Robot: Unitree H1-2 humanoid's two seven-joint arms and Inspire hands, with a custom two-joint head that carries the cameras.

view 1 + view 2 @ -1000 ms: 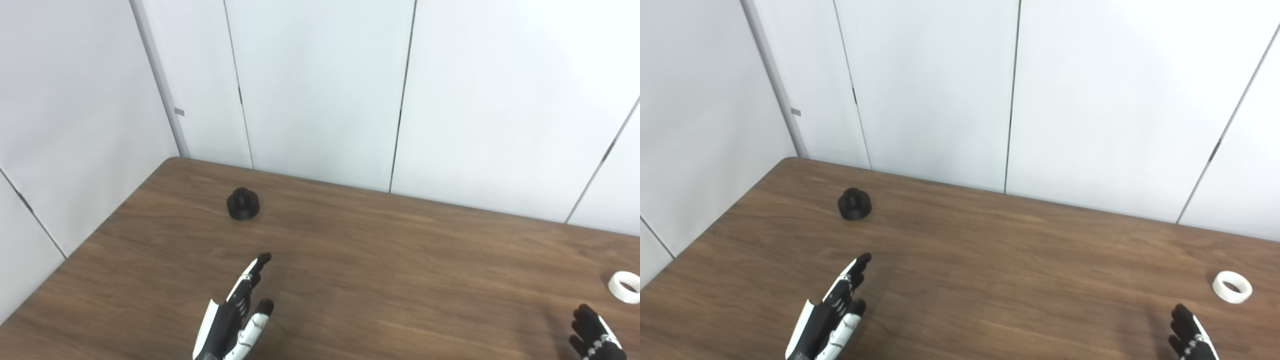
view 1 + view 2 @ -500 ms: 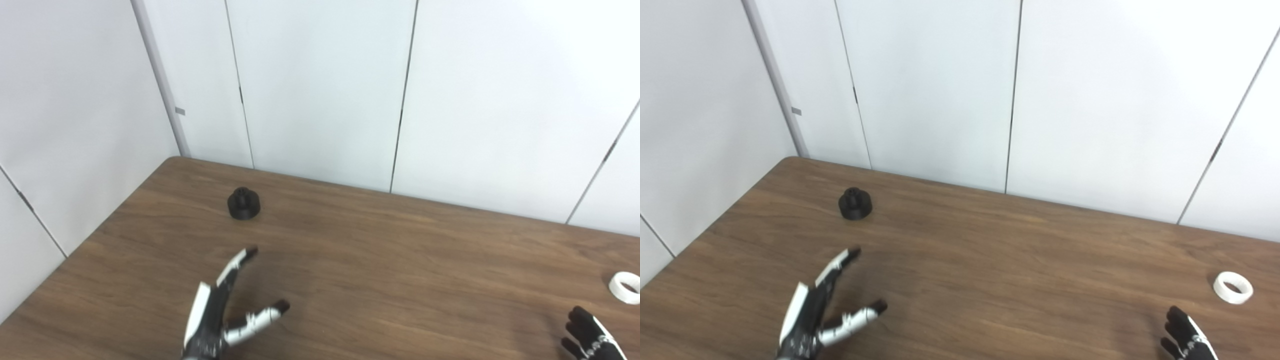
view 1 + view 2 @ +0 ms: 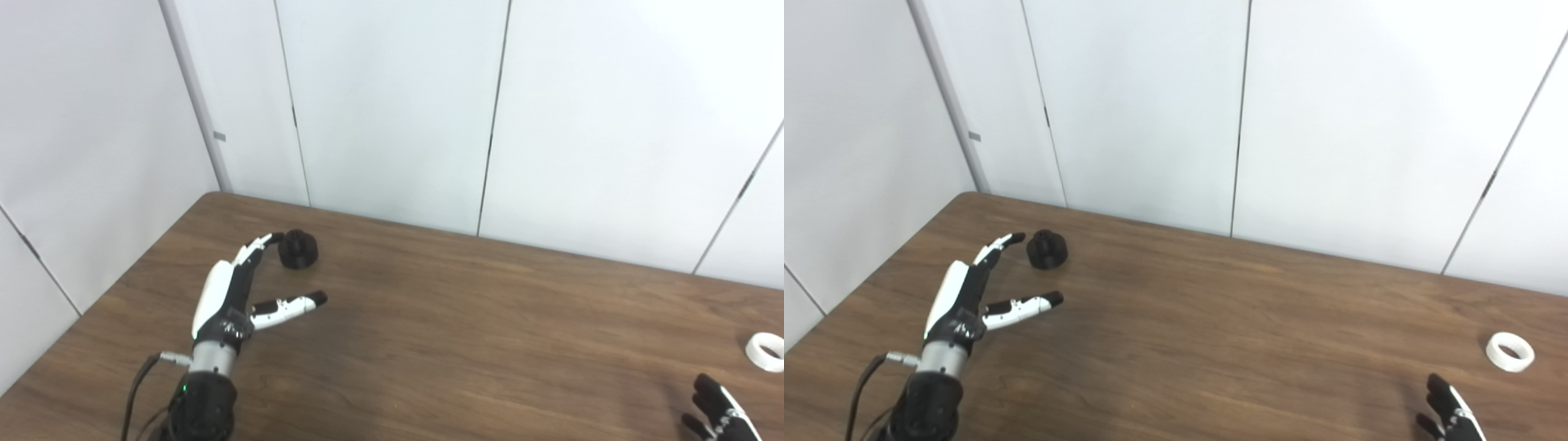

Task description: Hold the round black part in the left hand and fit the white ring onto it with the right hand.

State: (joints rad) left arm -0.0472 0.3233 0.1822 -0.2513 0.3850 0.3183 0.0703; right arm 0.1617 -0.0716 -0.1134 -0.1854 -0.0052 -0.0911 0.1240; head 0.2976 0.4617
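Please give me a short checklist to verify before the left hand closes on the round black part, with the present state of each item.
1. Left hand is open, fingers and thumb apart: ok.
2. Round black part stands free on the table, nothing on it: ok.
3. Part sits between fingers and thumb: not ok; the fingertips are beside its left edge and the thumb is well nearer the robot.
4. Fingertips touch the part: cannot tell.
5. White ring lies flat on the table, not held: ok.
6. Right hand is ready near the ring: cannot tell; it is mostly cut off by the bottom edge.
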